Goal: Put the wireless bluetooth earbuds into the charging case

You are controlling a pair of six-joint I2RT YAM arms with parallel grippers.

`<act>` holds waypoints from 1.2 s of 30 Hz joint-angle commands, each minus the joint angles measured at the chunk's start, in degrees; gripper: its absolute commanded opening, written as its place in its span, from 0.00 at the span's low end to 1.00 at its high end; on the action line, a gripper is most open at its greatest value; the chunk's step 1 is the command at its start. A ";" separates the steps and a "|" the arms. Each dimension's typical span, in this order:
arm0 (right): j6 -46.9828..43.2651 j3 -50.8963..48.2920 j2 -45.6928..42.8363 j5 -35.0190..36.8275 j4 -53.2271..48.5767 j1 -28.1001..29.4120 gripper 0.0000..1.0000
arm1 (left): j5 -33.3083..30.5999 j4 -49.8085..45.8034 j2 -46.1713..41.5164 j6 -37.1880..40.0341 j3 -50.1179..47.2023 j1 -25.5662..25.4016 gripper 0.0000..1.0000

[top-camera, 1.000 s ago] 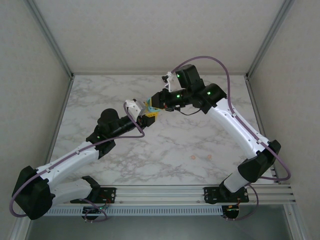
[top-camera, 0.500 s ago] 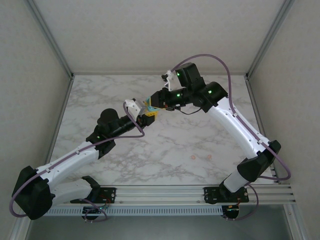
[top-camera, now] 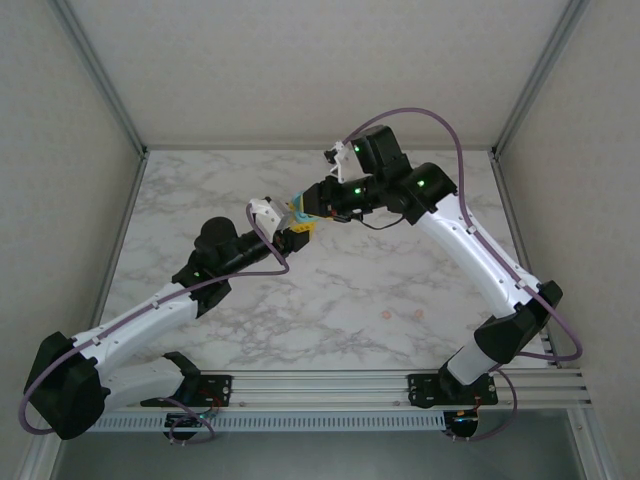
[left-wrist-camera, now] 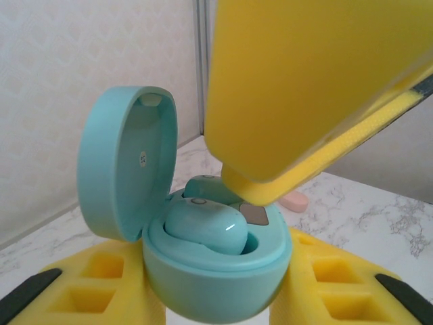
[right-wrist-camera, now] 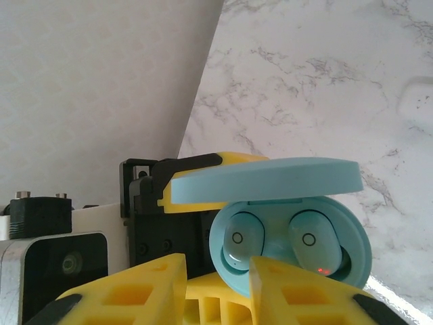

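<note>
1. Holding the open teal charging case is the left gripper, clenched on the lower shell; the lid stands tipped back toward 10 o'clock in the left wrist view.
2. Both teal earbuds sit in the case's wells; the first earbud and second earbud lie side by side, so the case's long axis runs 9 to 3 o'clock in the right wrist view.
3. The right gripper has its fingers parted with nothing between them; the case lies just ahead at 12 to 1 o'clock.
4. One finger hangs over the far well; whether it touches is unclear.
5. Over the tabletop the right gripper meets the case from 3 o'clock, the left from 7; for any final press, the right arm looks nearer.
</note>
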 commanded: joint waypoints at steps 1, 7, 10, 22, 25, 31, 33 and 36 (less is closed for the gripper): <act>-2.62 2.36 -2.93 -0.02 -0.06 0.58 0.32 | -0.61 2.50 -0.77 -0.30 0.51 -0.30 0.21; -7.15 1.26 -7.20 11.57 0.06 0.41 0.40 | -0.45 1.00 -1.43 -0.21 0.29 -0.31 0.21; -6.84 -0.53 -8.36 19.77 0.75 -0.52 0.47 | 0.13 -0.37 -2.48 -0.12 0.70 -0.30 0.21; -1.00 2.30 -2.71 8.32 4.71 -6.78 0.58 | 2.25 -3.40 -5.23 0.08 0.97 -0.30 0.21; -1.10 6.01 0.45 5.33 1.53 -6.96 0.59 | 2.82 -3.40 -5.08 -0.12 1.06 -0.31 0.21; -0.48 10.74 4.75 1.99 -1.44 -6.98 0.63 | 3.70 -3.86 -5.75 0.22 0.88 -0.35 0.21; -0.32 11.27 5.51 1.84 -1.39 -6.98 0.64 | 3.64 -3.62 -6.06 0.23 0.39 -0.35 0.21; 0.01 11.12 6.30 1.25 -1.35 -6.98 0.65 | 3.31 -3.66 -6.33 0.29 0.44 -0.32 0.21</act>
